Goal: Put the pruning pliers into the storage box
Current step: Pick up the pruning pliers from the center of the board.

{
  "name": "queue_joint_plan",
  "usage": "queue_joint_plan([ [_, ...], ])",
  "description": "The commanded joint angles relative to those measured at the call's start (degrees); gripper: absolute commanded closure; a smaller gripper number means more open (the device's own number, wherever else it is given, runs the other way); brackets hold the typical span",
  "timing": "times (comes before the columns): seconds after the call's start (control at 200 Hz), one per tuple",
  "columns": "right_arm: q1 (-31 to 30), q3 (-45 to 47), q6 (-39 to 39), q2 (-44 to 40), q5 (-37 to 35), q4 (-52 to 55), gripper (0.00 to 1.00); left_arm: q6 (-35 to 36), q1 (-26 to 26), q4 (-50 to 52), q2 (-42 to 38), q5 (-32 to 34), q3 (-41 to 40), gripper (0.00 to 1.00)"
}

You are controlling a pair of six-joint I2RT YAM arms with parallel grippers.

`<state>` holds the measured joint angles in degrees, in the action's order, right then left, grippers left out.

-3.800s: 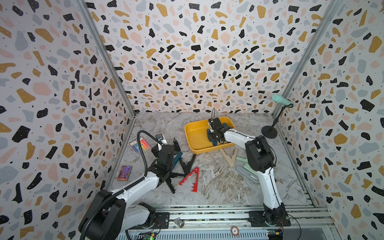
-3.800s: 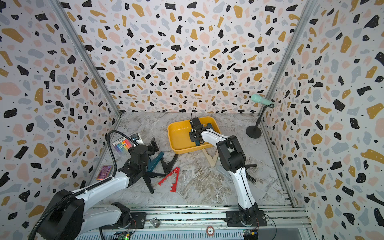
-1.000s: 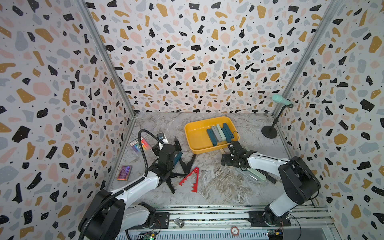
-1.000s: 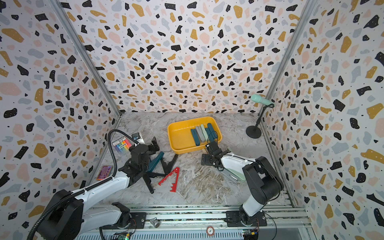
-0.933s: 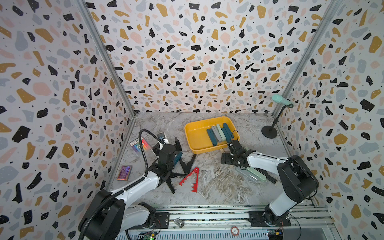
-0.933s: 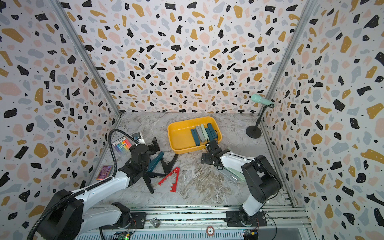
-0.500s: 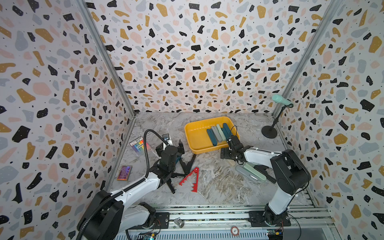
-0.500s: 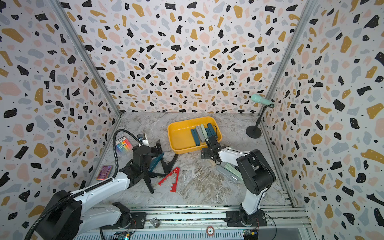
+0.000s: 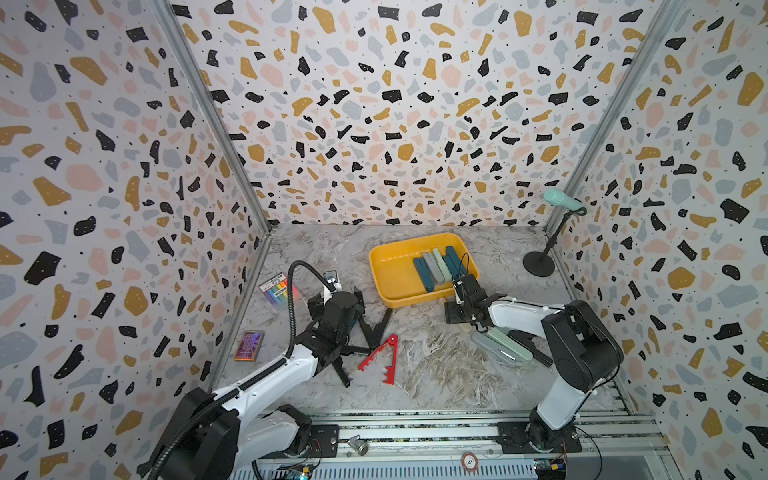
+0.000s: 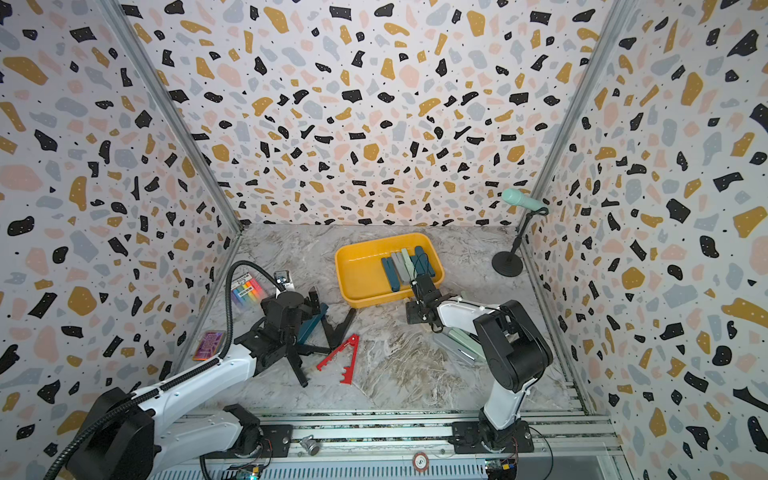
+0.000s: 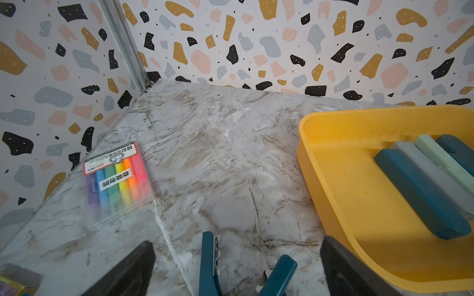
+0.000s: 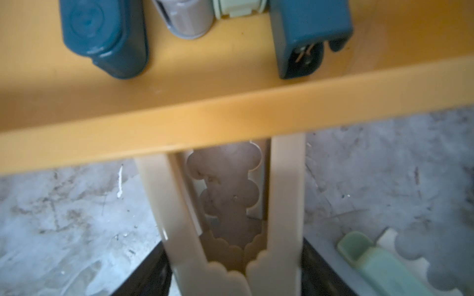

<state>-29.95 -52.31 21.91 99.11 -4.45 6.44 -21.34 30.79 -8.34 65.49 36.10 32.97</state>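
Observation:
The yellow storage box (image 9: pixel 386 286) (image 10: pixel 353 286) holds several closed pruning pliers (image 9: pixel 434 268) in teal, grey and mint. My right gripper (image 9: pixel 455 313) (image 12: pixel 236 276) sits low on the table just outside the box's front wall (image 12: pixel 230 115). Its fingers press both arms of the beige pliers (image 12: pixel 284 205), whose tips reach under the rim. My left gripper (image 9: pixel 338 297) (image 11: pixel 238 271) is open wide and straddles dark teal pliers (image 11: pixel 210 261) (image 10: pixel 309 326) lying on the table. Red notched pliers (image 9: pixel 384 353) and black pliers (image 9: pixel 376 328) lie close by.
Mint and grey pliers (image 9: pixel 503 349) and a black pair (image 9: pixel 530 343) lie under my right forearm. A rainbow packet (image 9: pixel 279 289) and a purple card (image 9: pixel 249 345) lie by the left wall. A microphone stand (image 9: pixel 539 264) is at the back right.
My right gripper left the box, dropped to the table, slid up to the box's front wall and opened its jaws wider, then began closing them on the beige pliers. My left gripper shifted slightly forward, still open.

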Motion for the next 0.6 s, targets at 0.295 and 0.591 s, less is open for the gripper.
queue_joint_plan([
  [0.295,-0.2,5.0,-1.8,-7.1,3.1,-0.2,0.86,-4.9,-7.4,4.5,-2.0,-8.1,-0.1,0.01],
  [0.591,0.0,5.7,-1.6,-18.1,6.7,-1.7,0.91,-5.3,-11.9,4.8,-1.1,-11.8,0.0,0.01],
])
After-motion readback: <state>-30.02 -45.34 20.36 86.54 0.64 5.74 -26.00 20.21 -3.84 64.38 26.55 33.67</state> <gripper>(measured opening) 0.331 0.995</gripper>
